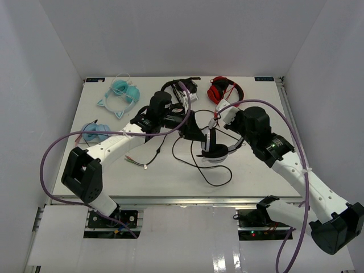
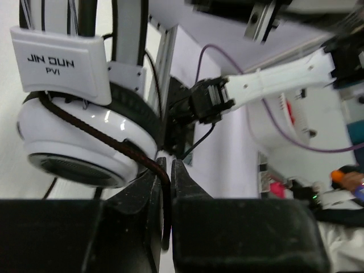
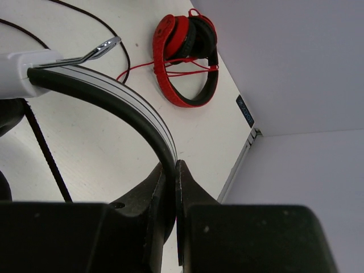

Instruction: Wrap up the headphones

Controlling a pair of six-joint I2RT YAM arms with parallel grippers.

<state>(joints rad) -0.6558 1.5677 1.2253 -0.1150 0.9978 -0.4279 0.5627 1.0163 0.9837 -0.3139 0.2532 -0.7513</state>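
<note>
Two grips are running at once. My right end effector [image 3: 176, 165] is pinching the headband [image 3: 114, 96] of the headphones [image 1: 215, 149], jaws pressed almost together on the band's edge. It is holding the set over the middle of the counter [image 1: 159, 182]. I can't tell whether the lower cup is touching the surface.

My left end effector [image 2: 169, 162] is pinching the cable [image 2: 102, 139], jaws nearly shut, with the braided black line passing between them.

The relation that matters: the white ear cup [image 2: 74, 142] is sitting just beside my left fingertips, up and to the left in the left wrist view. The cable is running diagonally across the cup's face and straight down into the jaws, so I'm judging the slack between cup and grip as short.

From the top view, the left end effector is sitting on the left of the headphones and the right one on the right. The band's long axis is running roughly near-to-far, with the cup at the near end. The rest of the cable is lying in loops on the counter toward the near edge.

I'm reading the left arm as the winding one, since it's nearer the cable. It would be circling that axis while the right holds steady.
</note>
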